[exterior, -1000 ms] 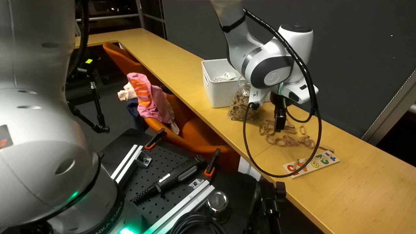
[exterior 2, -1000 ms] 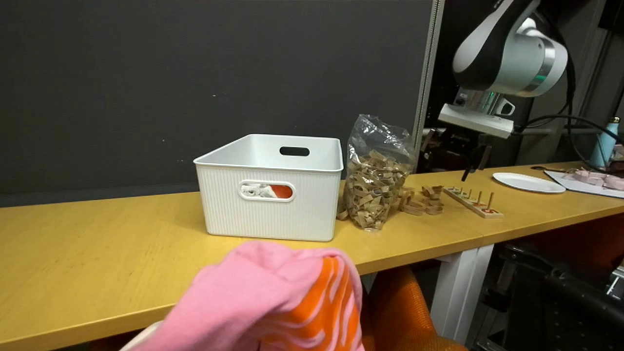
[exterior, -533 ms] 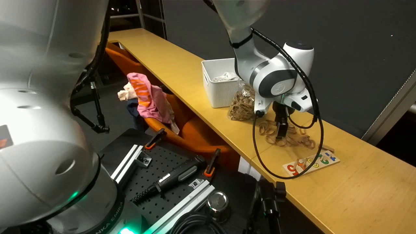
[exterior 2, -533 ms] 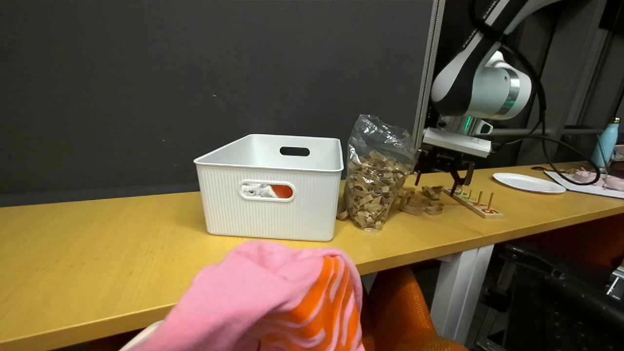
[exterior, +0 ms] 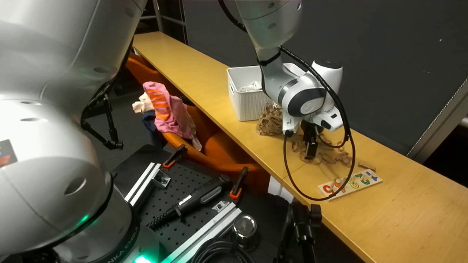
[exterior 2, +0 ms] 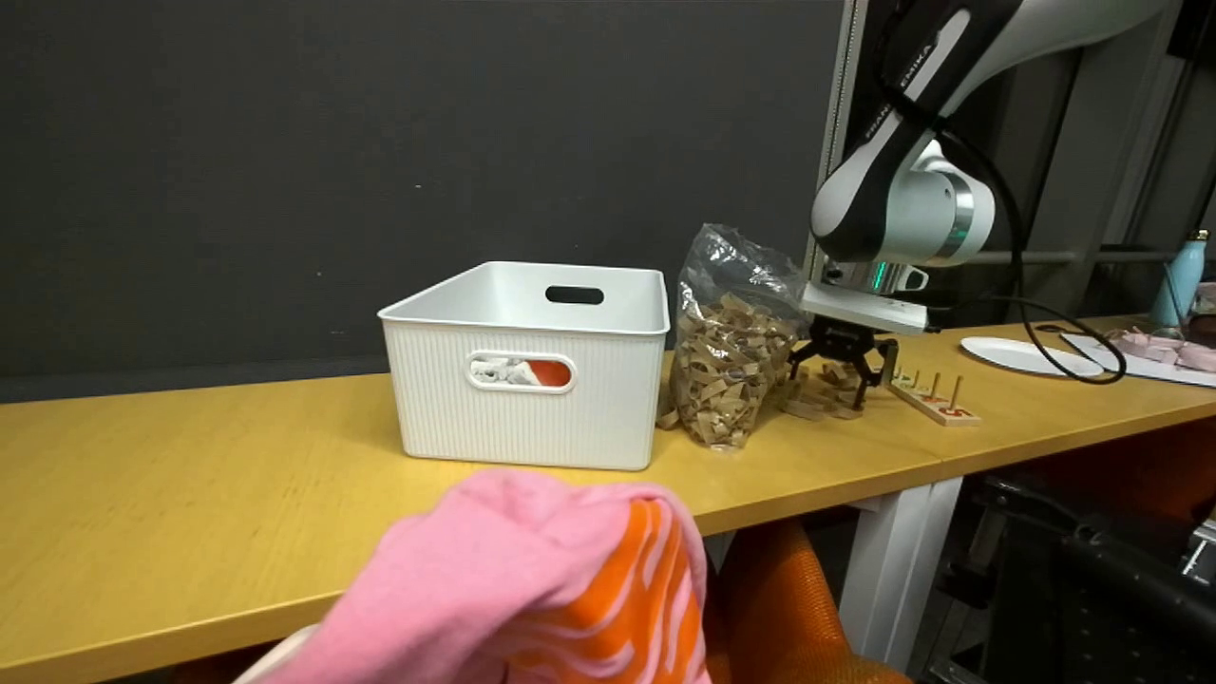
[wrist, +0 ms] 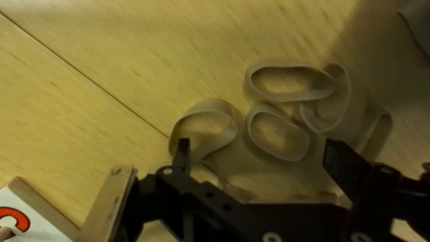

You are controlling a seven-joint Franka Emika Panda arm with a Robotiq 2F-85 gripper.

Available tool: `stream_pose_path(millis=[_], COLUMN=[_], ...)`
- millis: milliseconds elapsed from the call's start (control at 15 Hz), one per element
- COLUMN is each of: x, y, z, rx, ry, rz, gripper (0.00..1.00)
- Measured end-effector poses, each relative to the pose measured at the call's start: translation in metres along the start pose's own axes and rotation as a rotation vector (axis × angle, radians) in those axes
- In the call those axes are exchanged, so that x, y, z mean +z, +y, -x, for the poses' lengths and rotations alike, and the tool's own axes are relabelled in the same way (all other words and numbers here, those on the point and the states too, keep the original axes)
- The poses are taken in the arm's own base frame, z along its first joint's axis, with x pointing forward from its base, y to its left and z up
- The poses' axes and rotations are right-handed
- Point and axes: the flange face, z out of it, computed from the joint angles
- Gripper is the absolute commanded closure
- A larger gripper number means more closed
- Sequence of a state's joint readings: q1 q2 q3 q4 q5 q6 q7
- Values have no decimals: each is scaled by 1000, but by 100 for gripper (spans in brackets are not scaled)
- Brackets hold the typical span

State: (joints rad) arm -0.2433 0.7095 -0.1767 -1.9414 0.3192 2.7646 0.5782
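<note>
White plate (exterior 2: 999, 354) chills at 8 o'clock from a bottle (exterior 2: 1185, 277) (light blue, fwiw) in an exterior view.

"EMIKA" on arm (exterior 2: 936, 209), "2" on pegboard (exterior: 356, 185)

This looks like an office-style lab, judging by the long desk (exterior: 420, 212), orange chair (exterior: 223, 149) and perforated board (exterior: 182, 179).
</note>
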Motion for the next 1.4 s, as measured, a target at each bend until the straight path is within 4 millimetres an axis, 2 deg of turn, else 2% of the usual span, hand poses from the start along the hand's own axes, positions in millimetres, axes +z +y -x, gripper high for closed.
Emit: stream_pose_path(millis=[200,267,333,467,600,933,1067,1400], x=[7,9,10,12,13,7,5,2], y=[-1,-1,-2,-1,2,-11,-14,-13], z=[6,7,8,7,5,4,3,1], rx=[-10,-14,-17,-26,-30,-49,-53,-50], ry=[-12,-14,-15,-18,-26,-17,-14,-9], rz=[6,7,8,12,18,-2,-7,-11], gripper=[0,25,26,40,56,94,100,99])
